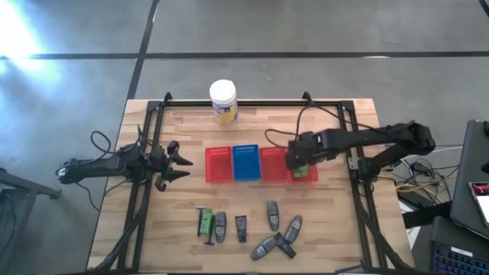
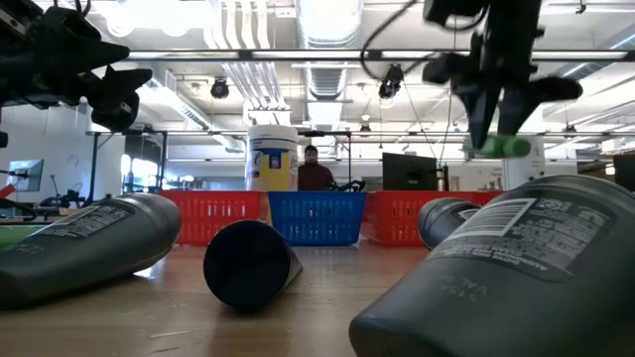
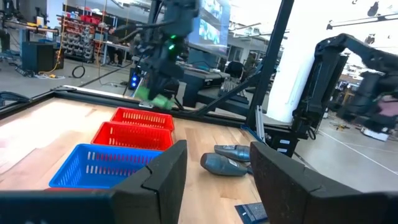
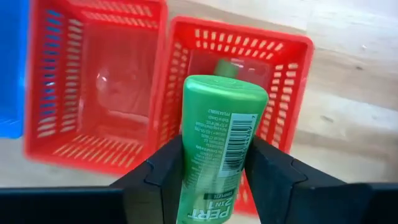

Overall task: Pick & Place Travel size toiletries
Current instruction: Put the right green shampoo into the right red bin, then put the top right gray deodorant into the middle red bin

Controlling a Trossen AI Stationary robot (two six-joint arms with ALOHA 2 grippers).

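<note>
Right of centre in the high view, the right end effector [image 4: 211, 180] is clamped across the green tube [image 4: 217, 143], above the rightmost red basket [image 4: 292, 81]; likely light, slick plastic; mid-body grip suits; left end effector [image 1: 174, 163] apart, idle.

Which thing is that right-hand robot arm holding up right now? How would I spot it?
Find the row of baskets mid-table. Over the far-right red one hangs the right claw, shut on a green tube. It is the only toiletry in the air; the grey ones lie on the table.
</note>
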